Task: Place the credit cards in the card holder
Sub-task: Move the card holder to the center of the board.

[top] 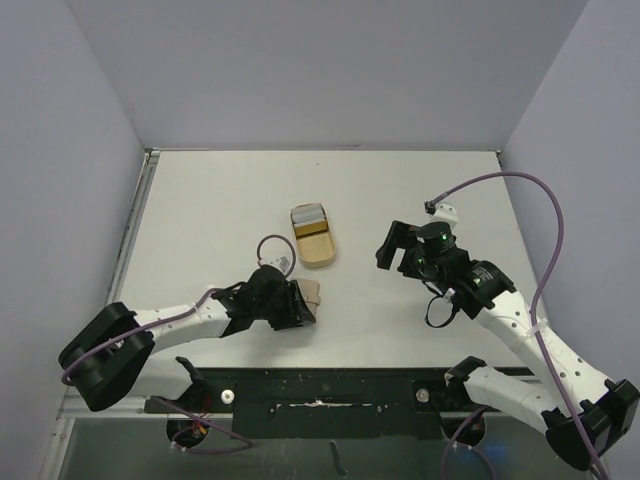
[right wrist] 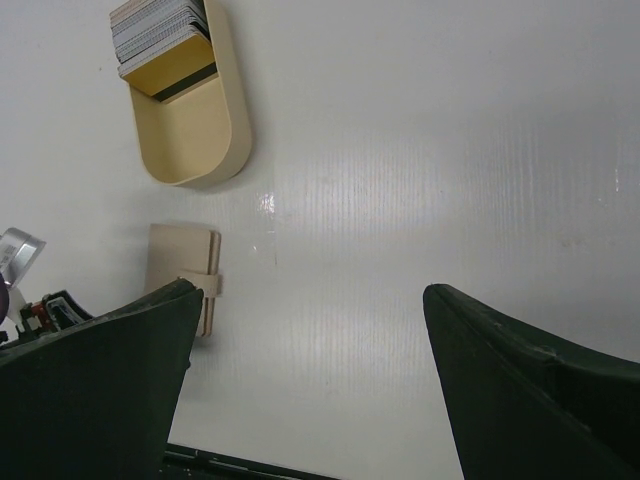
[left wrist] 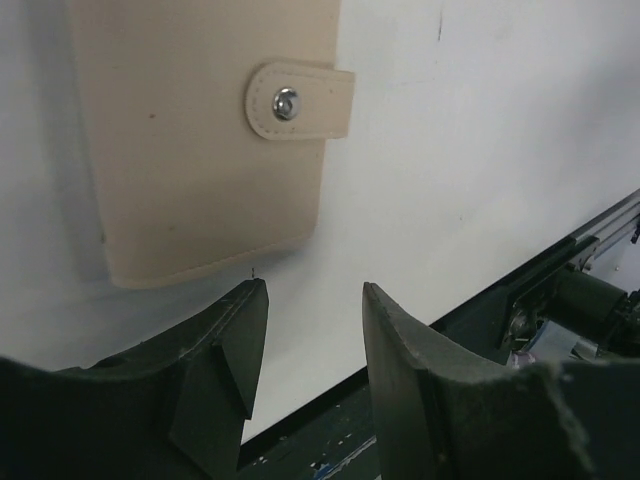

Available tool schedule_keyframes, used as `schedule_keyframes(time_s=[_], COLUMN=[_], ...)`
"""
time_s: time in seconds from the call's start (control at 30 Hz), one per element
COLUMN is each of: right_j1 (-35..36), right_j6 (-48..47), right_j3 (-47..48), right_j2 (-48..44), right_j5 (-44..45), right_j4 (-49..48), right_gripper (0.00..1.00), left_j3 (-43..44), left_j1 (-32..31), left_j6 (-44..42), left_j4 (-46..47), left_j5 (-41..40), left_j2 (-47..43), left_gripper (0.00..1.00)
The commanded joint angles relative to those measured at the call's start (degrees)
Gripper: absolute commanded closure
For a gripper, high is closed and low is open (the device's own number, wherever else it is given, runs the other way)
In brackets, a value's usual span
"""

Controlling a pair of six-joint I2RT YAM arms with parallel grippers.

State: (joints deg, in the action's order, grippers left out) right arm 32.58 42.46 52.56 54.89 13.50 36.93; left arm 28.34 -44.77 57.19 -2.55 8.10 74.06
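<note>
Tan leather is what we are seeing first from above: the card holder (top: 313, 293) is lying shut on the table (top: 200, 200), just nearer the arms than the tray (top: 321, 262), with the left jaws at its edge. The credit cards (top: 308, 215) are sitting stacked in the tray's far end.

Through the left wrist camera, the left jaws are standing partly apart with nothing between them. The holder is lying just beyond their tips, its strap folded over the cover at the snap button (left wrist: 286, 103).

Through the right wrist camera, the right jaws are gaping wide and empty, hovering well to the tray's side.

We are judging the opening step to be in hand. Next, the strap needs unsnapping while the holder is steadied.
</note>
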Motion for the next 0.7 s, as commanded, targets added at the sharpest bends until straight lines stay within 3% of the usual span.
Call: schedule_keyframes(time_s=[0.0, 0.1, 0.23, 0.43, 0.67], right_j1=[-0.19, -0.17, -0.06, 0.32, 3.22], right_j6=[1.09, 1.64, 2.25, 4.17, 9.35], right_j3=[0.37, -0.01, -1.55, -3.91, -5.07], right_j2=[-0.77, -0.92, -0.96, 0.37, 7.22], right_j5=[-1.23, -2.39, -4.64, -9.28, -12.07], right_j4=[-2.30, -2.42, -3.76, -8.17, -14.16], right_gripper=[0.01, 0.00, 0.07, 0.28, 0.50], left_j3=[3.34, 4.36, 5.55, 4.51, -0.15], left_j1=[-2.12, -1.87, -0.05, 6.43, 12.92], left_j6=[3.37, 2.10, 0.22, -0.56, -1.61], left_j4=[9.00, 5.36, -2.41, -7.85, -2.33], left_j5=[1.35, -0.91, -5.49, -6.83, -0.18], left_j2=[2.49, 0.93, -2.79, -8.75, -9.06], left_gripper=[0.59, 0.59, 0.58, 0.58, 0.59])
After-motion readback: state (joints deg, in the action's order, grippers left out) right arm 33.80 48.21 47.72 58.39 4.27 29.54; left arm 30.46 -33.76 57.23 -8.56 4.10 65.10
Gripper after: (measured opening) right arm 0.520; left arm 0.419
